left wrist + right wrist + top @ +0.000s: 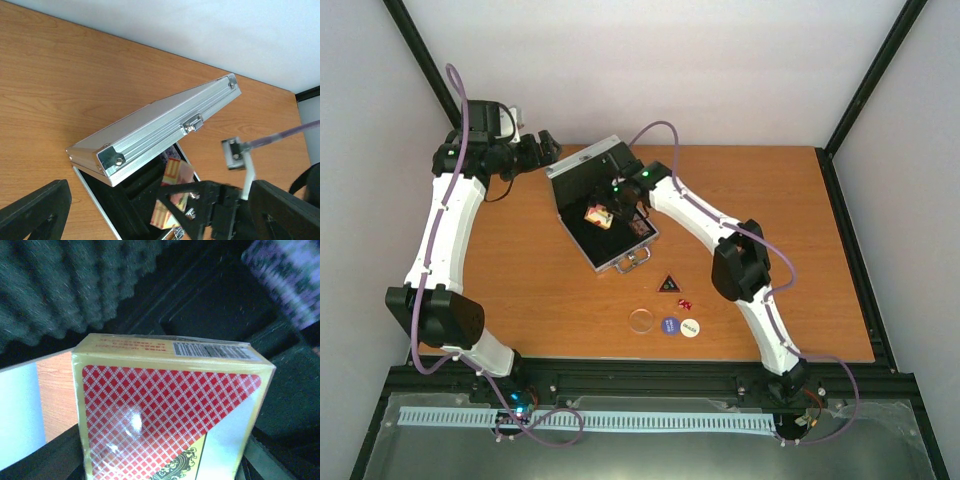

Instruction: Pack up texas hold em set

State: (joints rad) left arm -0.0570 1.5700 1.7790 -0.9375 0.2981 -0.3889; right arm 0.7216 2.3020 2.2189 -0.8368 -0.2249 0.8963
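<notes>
The case (610,225) lies open at the back middle of the worktop (520,270). Its lid (155,127) leans half-raised over the tray instead of standing well back. The right fingers (55,457) reach in under that lid, closed about the card box (170,405), which hangs tilted just above the black foam (60,285), with chips (285,280) blurred beside it. The left fingers (35,212) are spread fully and hold nothing, hovering just behind the lid's far side. The triangle (668,283), dice (685,303) and three discs (666,324) lie loose on the worktop, near the case's front, so packing looks to be at an early stage. The main risk I see is the lid: a knock from the right arm or its cable could drop it onto the wrist. Since the left fingers are not touching it, nothing steadies it. The box is also held askew. Released like this, it may land across the slot's edge and sit proud, which would stop the case shutting later. Its glossy wrap could also slide in the grip. I cannot tell which slot lies directly below it.
</notes>
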